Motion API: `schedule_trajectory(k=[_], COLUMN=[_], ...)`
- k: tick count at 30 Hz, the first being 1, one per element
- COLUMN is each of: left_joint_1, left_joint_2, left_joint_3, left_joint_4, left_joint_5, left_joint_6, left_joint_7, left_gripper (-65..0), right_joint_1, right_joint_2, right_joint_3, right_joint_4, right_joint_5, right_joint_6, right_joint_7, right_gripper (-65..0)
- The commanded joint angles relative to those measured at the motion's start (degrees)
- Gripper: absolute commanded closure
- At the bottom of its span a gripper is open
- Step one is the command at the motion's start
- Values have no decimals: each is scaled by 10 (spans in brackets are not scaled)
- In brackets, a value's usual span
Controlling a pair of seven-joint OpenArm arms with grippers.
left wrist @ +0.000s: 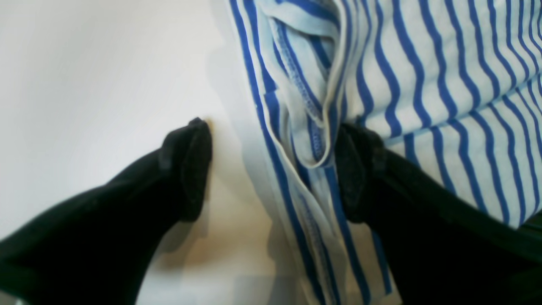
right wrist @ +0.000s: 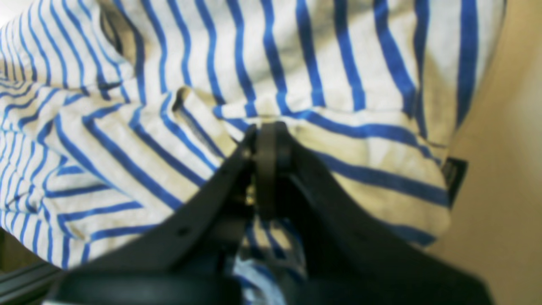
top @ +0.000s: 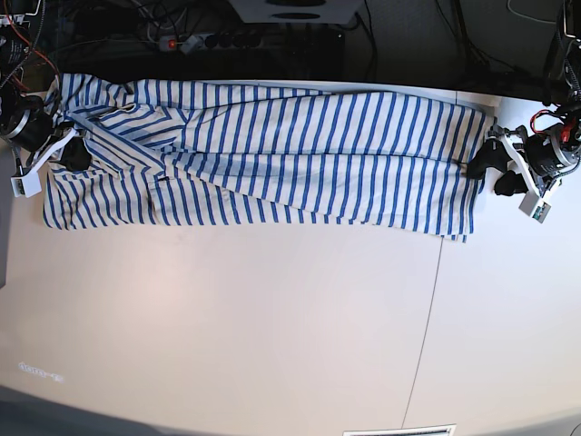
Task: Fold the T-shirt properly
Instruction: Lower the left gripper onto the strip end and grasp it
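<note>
Stretching along the table's (top: 272,318) far edge, the T-shirt (top: 300,150) is pinched by the right end effector (top: 74,154); left end effector (top: 495,170) gapes.

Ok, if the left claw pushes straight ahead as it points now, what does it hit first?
Most likely the T-shirt hem: the open left claw already straddles its bunched edge, one finger on the cloth, the other over bare table. Depth is unclear.
</note>
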Motion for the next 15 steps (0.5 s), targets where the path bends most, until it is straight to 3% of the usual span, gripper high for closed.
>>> schedule_trajectory(k=[1, 15], left_joint_1=[-5, -4], left_joint_2=[-11, 11], left_joint_3=[-5, -3], left_joint_4=[5, 4], left_joint_5=[-6, -8], left_joint_6=[2, 3], left_joint_7=[-2, 19], left_gripper=[-472, -472], right_joint_1=[4, 4], right_joint_2=[12, 12], right_joint_3=[5, 5], right_joint_4=[7, 7], right_joint_5=[9, 9], right_joint_6=[39, 39], right_joint_7=[9, 9], right_gripper=[0, 0])
